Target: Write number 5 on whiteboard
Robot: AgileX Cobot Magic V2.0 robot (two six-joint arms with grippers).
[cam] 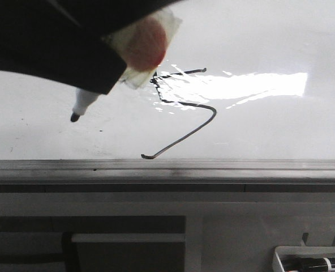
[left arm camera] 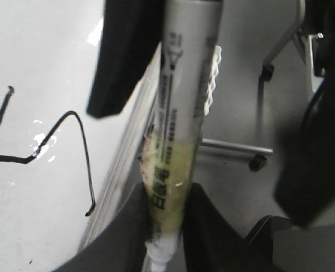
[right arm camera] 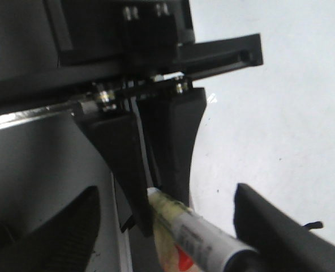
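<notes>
While the whiteboard point(cam: 280, 124) lies flat and glossy under a broad white glare, the number 5 point(cam: 185, 110) stands drawn on it in thin black line: a short top bar, an angular body, and a long slanted tail that ends just short of the grey metal edge strip point(cam: 213, 168). A few tiny dark specks dot the white surface.

Off to the side of the figure, the left fingers point(left arm camera: 166, 218) are closed around a grey marker point(left arm camera: 181, 113), its barrel wrapped in yellowish tape where they pinch it. In the front view the marker's black tip point(cam: 74, 117) sits beside the 5, apart from its line; whether it touches the board I cannot tell.

The right fingers point(right arm camera: 167, 229) are spread wide with nothing between them held, and the marker's bare back end lies in that gap, near the other arm's black jaws.

Beyond the board's edge, the left wrist view shows a grey floor point(left arm camera: 252, 85) and chair legs on castors point(left arm camera: 258, 163). Below the strip, at the desk front, a white tray point(cam: 312, 262) holds another marker.
</notes>
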